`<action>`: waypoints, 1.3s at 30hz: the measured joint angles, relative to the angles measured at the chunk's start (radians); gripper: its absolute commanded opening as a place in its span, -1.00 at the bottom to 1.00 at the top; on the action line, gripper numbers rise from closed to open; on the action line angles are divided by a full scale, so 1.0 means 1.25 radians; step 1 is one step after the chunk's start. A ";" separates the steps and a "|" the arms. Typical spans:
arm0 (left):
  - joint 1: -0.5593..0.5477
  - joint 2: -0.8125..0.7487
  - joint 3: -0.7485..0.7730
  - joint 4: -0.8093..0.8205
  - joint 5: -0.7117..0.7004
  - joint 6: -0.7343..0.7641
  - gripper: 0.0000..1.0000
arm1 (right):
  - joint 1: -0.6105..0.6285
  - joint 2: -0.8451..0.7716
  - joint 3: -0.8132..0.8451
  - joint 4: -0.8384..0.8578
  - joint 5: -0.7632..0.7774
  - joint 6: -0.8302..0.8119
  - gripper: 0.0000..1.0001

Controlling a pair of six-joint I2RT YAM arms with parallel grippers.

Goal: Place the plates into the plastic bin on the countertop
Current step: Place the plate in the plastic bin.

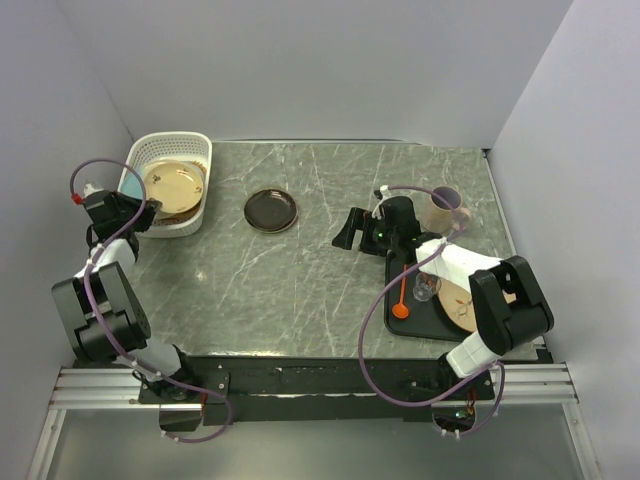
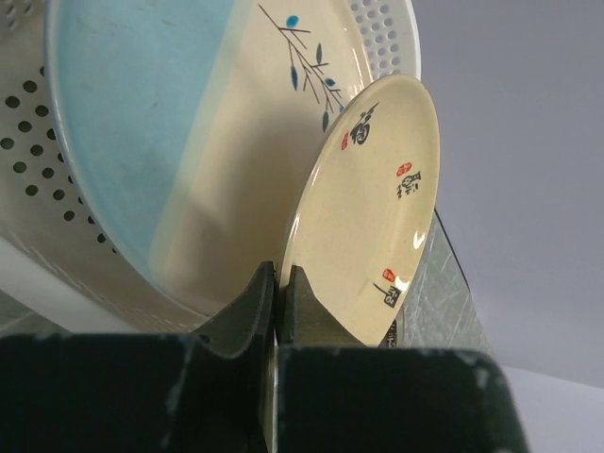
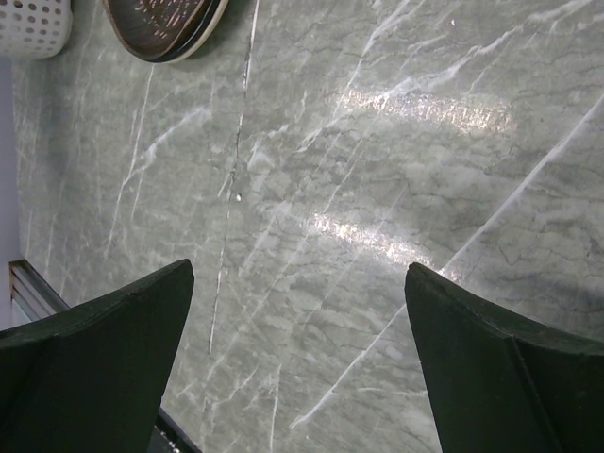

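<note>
Left end effector pinches cream plate rim, seemingly above bin; right end effector gapes.

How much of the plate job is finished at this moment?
Done: the blue-and-cream plate sits in the bin. In hand: the left hand grips a small cream plate there. Left: the dark brown plate on the countertop; the right hand is open and empty.
</note>
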 measured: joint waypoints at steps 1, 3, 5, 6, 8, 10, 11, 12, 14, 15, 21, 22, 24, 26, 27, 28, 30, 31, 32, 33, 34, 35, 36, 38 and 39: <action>0.000 0.005 0.002 0.001 0.000 -0.002 -0.99 | 0.000 0.000 0.000 0.000 0.000 0.000 1.00; 0.002 0.016 0.003 0.009 -0.001 -0.005 -0.99 | 0.000 0.002 0.000 0.000 0.000 0.000 1.00; 0.003 0.025 0.006 0.016 -0.002 -0.006 -0.99 | 0.000 0.006 0.000 0.000 0.000 0.000 1.00; 0.004 0.030 0.007 0.019 -0.002 -0.006 -0.99 | 0.000 0.007 0.000 0.000 0.000 -0.001 1.00; 0.005 0.035 0.010 0.024 -0.003 -0.007 -0.99 | 0.000 0.010 0.000 0.000 0.000 -0.001 1.00; 0.008 0.040 0.014 0.027 -0.005 -0.009 -0.99 | 0.000 0.014 0.000 0.000 0.000 -0.002 1.00; 0.009 0.042 0.018 0.028 -0.006 -0.011 -0.99 | 0.000 0.016 0.000 0.000 0.000 -0.002 1.00; 0.012 0.045 0.022 0.029 -0.006 -0.013 -0.99 | 0.000 0.018 0.000 0.001 0.000 -0.002 1.00; 0.016 0.049 0.027 0.032 -0.006 -0.016 -0.99 | 0.001 0.026 0.000 0.000 0.000 -0.002 1.00; 0.018 0.052 0.028 0.035 -0.006 -0.018 -0.99 | 0.001 0.030 0.000 0.000 0.000 -0.002 1.00; 0.027 0.077 0.033 0.048 -0.006 -0.020 -0.89 | 0.002 0.047 0.000 -0.002 0.000 -0.002 1.00; 0.027 0.081 0.033 0.048 -0.006 -0.020 -0.85 | 0.002 0.049 0.000 -0.002 0.000 -0.002 1.00; 0.027 0.089 0.033 0.049 -0.006 -0.022 -0.68 | 0.002 0.050 0.001 -0.004 -0.001 -0.002 1.00; 0.027 0.094 0.033 0.050 -0.006 -0.024 -0.63 | 0.004 0.050 0.002 -0.005 -0.001 -0.002 1.00; 0.027 0.095 0.033 0.051 -0.005 -0.026 -0.46 | 0.005 0.050 0.002 -0.005 -0.002 -0.002 1.00; 0.027 0.096 0.034 0.052 -0.005 -0.028 -0.40 | 0.005 0.051 0.003 -0.005 -0.003 -0.002 1.00; 0.027 0.096 0.037 0.054 -0.005 -0.031 -0.30 | 0.008 0.052 0.003 -0.006 -0.003 -0.002 1.00; 0.027 0.096 0.039 0.056 -0.005 -0.032 -0.23 | 0.009 0.053 0.003 -0.006 -0.003 -0.002 1.00; 0.027 0.096 0.041 0.059 -0.006 -0.033 -0.01 | 0.009 0.054 0.004 -0.006 -0.004 -0.002 1.00; 0.027 0.096 0.042 0.060 -0.006 -0.033 0.13 | 0.009 0.055 0.006 -0.008 -0.004 -0.002 1.00; 0.027 0.096 0.042 0.062 -0.006 -0.031 0.26 | 0.009 0.056 0.007 -0.009 -0.003 -0.002 1.00; 0.027 0.096 0.042 0.061 -0.006 -0.031 0.52 | 0.011 0.056 0.008 -0.008 -0.003 -0.002 1.00; 0.027 0.096 0.042 0.062 -0.006 -0.031 0.62 | 0.011 0.056 0.008 -0.008 -0.003 -0.002 1.00; 0.027 0.088 0.043 0.065 -0.008 -0.034 0.91 | 0.011 0.056 0.008 -0.009 0.000 -0.002 1.00; 0.027 0.080 0.043 0.062 -0.012 -0.034 0.99 | 0.011 0.056 0.008 -0.010 0.001 -0.002 1.00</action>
